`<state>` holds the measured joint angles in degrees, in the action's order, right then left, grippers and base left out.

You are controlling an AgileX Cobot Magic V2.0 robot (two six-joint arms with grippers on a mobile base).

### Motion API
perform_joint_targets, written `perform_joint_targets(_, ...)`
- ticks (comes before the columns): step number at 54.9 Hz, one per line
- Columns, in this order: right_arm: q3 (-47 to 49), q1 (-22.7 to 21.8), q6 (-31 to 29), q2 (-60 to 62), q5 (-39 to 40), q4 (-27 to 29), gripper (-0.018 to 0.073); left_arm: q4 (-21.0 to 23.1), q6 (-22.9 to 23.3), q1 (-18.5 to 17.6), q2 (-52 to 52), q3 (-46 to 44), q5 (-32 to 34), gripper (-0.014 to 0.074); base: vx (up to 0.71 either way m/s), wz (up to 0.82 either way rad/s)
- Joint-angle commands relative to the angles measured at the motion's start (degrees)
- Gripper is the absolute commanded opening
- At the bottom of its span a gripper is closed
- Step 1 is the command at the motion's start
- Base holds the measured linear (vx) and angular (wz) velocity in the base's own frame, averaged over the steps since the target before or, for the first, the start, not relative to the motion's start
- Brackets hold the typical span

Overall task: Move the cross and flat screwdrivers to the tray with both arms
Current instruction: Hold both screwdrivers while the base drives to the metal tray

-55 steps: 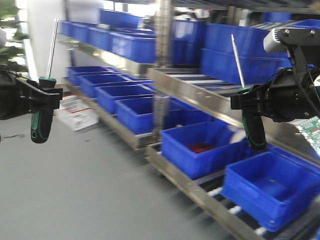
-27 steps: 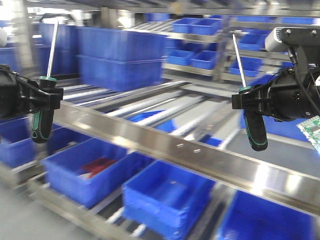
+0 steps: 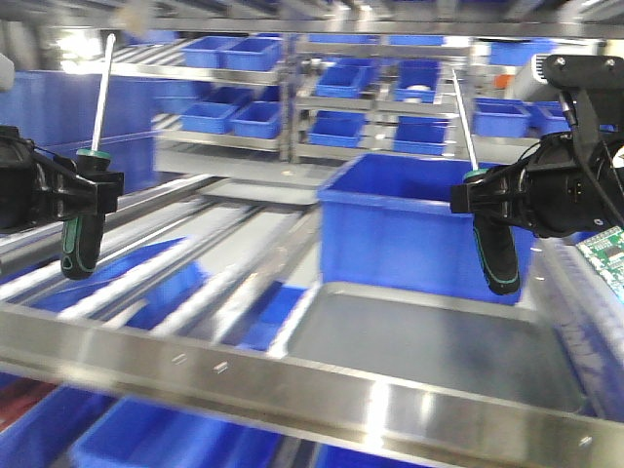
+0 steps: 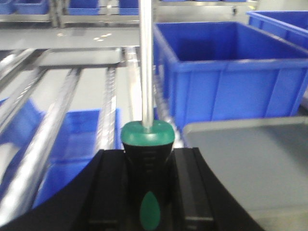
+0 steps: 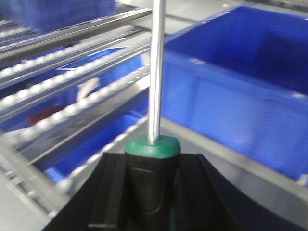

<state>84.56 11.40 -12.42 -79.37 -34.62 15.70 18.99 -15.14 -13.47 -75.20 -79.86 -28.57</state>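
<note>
The left gripper [image 3: 90,190] and right gripper [image 3: 478,195] each clamp an upright screwdriver [image 3: 78,244] aloft. The view has swung round, revealing the tray [image 3: 429,341] below the right screwdriver [image 3: 499,258], so drop-off looks close.

Bright, even light falls from above. White glare streaks the near steel rail [image 3: 390,405] and washes out the far top left of the front view. Motion blur smears the rollers [image 3: 195,292] and near left bins [image 3: 127,444]. The left screwdriver [image 3: 80,239] and right screwdriver [image 3: 495,255] are sharp. The wrist views have soft, blurred backgrounds.
</note>
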Motion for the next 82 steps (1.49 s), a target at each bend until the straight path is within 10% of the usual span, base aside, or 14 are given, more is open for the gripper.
perform_joint_targets(1,2.19,-0.15,-0.40,1.95,5.17,0.50,-0.0008,1.27,0.46,-0.08,1.90,-1.80,5.17,0.0003,0.31,-0.48)
perform_joint_targets(82,2.19,-0.15,-0.40,1.95,5.17,0.55,-0.0008,1.27,0.46,-0.08,1.85,-1.80,5.16,0.0003,0.11,-0.17)
